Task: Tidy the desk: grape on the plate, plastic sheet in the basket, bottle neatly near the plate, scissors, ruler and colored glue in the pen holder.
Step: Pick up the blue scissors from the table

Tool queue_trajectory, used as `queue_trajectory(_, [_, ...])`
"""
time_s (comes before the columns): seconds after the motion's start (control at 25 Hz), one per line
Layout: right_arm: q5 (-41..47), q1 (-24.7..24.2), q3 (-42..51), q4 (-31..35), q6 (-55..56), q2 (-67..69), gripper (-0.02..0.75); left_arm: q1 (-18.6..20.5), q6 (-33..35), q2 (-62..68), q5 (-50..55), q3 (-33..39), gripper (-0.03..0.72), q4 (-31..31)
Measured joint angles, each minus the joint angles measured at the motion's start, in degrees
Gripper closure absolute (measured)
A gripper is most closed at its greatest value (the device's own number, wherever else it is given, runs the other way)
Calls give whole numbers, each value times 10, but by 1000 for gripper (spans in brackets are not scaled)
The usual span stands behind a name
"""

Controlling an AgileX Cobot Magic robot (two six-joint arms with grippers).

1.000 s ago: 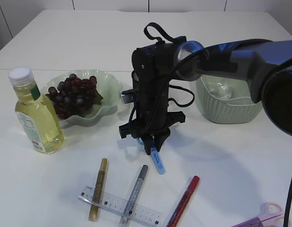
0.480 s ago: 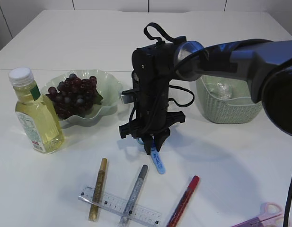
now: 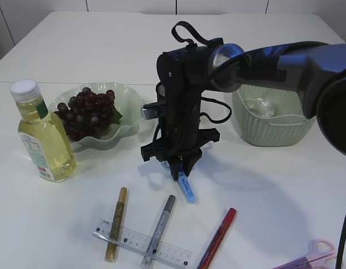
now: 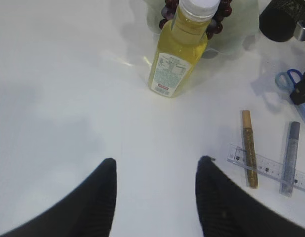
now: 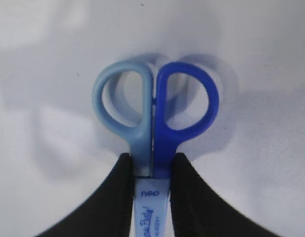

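The exterior camera looked down at a slant across the table point(image 3: 60, 224). The left wrist camera looked down from higher, sharing the bottle point(image 3: 41, 134) point(image 4: 178, 54). The right wrist camera sat close above the scissors point(image 5: 152, 128) point(image 3: 186, 189).

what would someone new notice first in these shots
The black right gripper at mid-table, clamped on a pair of blue-handled scissors just behind their two finger rings. To its left stand a yellow-liquid bottle with a white cap and dark red grapes on a pale green wavy plate.
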Motion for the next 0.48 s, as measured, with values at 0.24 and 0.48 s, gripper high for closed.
queue_trajectory(0.24, [0,0,5,0,-13,-13,559,0,0,0,0,0,309,0])
queue_trajectory(0.48, [0,6,29,-24,-20,-32,559,0,0,0,0,0,309,0])
